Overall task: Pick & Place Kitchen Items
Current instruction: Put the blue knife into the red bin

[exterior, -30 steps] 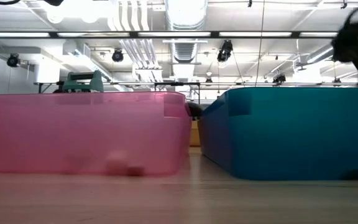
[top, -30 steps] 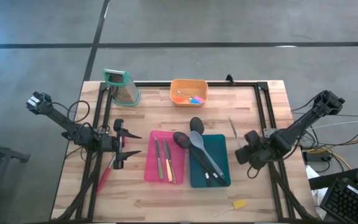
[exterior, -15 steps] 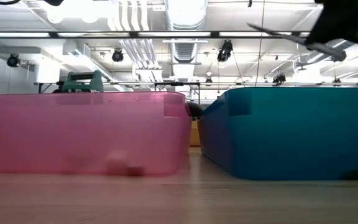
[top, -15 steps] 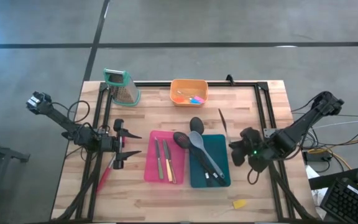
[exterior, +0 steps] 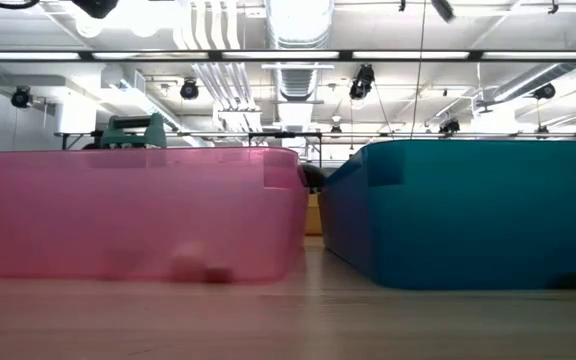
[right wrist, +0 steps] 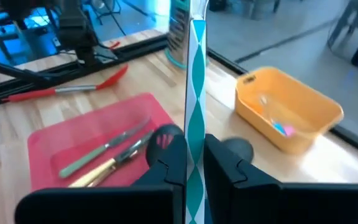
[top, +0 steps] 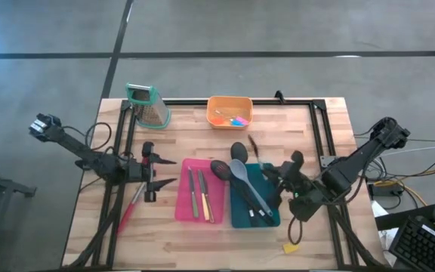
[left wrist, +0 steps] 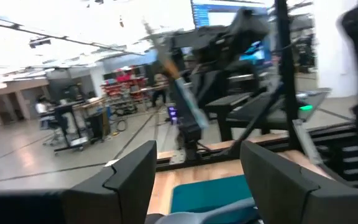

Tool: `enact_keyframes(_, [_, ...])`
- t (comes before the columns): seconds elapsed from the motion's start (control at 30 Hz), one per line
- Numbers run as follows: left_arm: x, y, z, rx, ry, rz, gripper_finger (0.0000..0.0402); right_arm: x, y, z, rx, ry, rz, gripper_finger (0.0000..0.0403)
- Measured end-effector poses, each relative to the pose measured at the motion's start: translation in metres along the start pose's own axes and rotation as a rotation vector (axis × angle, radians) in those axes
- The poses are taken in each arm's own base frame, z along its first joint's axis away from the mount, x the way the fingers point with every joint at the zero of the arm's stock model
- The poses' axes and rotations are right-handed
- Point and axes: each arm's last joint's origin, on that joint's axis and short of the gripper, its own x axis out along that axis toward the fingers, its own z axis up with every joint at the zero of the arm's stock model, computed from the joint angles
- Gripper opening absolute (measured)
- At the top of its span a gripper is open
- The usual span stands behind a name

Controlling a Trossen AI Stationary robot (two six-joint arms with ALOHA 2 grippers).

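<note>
Holding a slim knife with a teal wave-patterned handle point(right wrist: 196, 118), your right gripper point(top: 284, 178) sits over the right edge of the teal plastic bin point(top: 269, 219), fingers point(right wrist: 166, 163) pinched tight on the handle, which stands upright between them in the right wrist view. In the high view the knife shows as a thin dark sliver just behind the bin. Your left gripper point(top: 159, 173) waits beside the pink plastic bin point(top: 183, 213), fingers point(left wrist: 120, 180) part open with nothing between them. A red spoon with a metal handle point(top: 131, 207) lies on the wooden table point(top: 323, 128) under the left arm. Three slim knives lie in the pink bin. Black and grey long-handled spoons point(top: 244, 180) lie in the teal bin, bowls sticking out over its far rim. The orange plastic bowl point(top: 229, 102) at the back holds tiny coloured pieces point(top: 236, 119). A yellow piece point(top: 291, 247) lies near the front edge.
</note>
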Motion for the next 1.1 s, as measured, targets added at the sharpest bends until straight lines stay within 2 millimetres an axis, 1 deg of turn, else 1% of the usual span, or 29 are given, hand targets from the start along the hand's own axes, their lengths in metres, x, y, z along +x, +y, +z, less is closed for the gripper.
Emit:
enact_keyframes(0.13, [0.012, 0.006, -0.007, 0.015, 0.002, 0.044, 0.0237, 0.012, 0.018, 0.008, -0.071, -0.020, 0.013, 0.0019])
enact_keyframes(0.3, [0.028, 0.010, -0.010, -0.003, -0.102, -0.094, 0.0237, 0.034, 0.030, 0.013, -0.124, -0.001, -0.014, 0.0019])
enact_keyframes(0.37, [0.036, 0.009, -0.010, -0.006, -0.109, -0.127, 0.0237, 0.042, 0.033, 0.014, -0.134, 0.003, -0.035, 0.0019])
enact_keyframes(0.5, [0.058, 0.007, -0.014, 0.019, -0.056, -0.106, 0.0237, 0.055, 0.036, 0.019, -0.146, 0.005, -0.055, 0.0019])
enact_keyframes(0.6, [0.078, 0.004, -0.012, 0.019, -0.033, -0.079, 0.0237, 0.063, 0.040, 0.024, -0.156, 0.013, -0.014, 0.0019])
enact_keyframes(0.73, [0.103, -0.001, -0.013, -0.007, 0.013, 0.030, 0.0237, 0.066, 0.043, 0.028, -0.173, -0.007, 0.011, 0.0019])
enact_keyframes(0.83, [0.118, -0.006, -0.015, -0.012, 0.032, 0.038, 0.0237, 0.066, 0.045, 0.030, -0.203, -0.028, 0.027, 0.0019])
enact_keyframes(0.97, [0.134, -0.012, -0.015, -0.025, 0.034, 0.036, 0.0237, 0.067, 0.050, 0.031, -0.226, -0.051, 0.071, 0.0019])
enact_keyframes(1.1, [0.142, -0.016, -0.017, -0.013, 0.030, 0.029, 0.0237, 0.069, 0.052, 0.027, -0.245, -0.051, 0.113, 0.0019])
